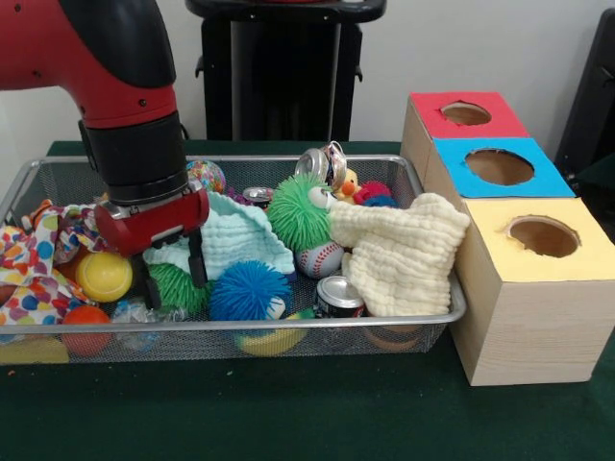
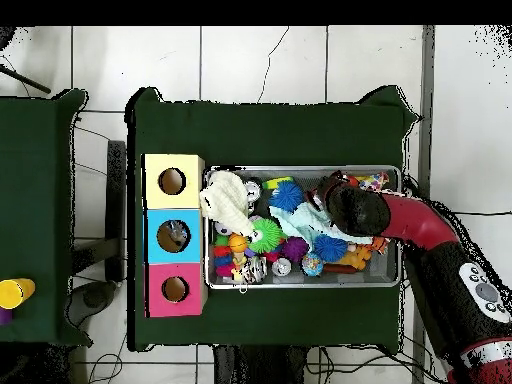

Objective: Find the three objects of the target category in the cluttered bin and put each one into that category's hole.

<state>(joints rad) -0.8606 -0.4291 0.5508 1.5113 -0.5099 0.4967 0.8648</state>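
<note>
The wire mesh bin is full of toys and also shows in the overhead view. My gripper hangs low over the bin's left part. Its two black fingers stand apart, with a green spiky ball between and below them. A crinkled transparent bottle lies at the front rim, just below and left of the fingers, partly buried. No other clear bottle shows. In the overhead view the arm's wrist covers the gripper.
Three wooden boxes stand right of the bin, with holes in red, blue and yellow tops. The bin holds a cream cloth, a mint cloth, spiky balls, silver cans, a baseball and a yellow ball.
</note>
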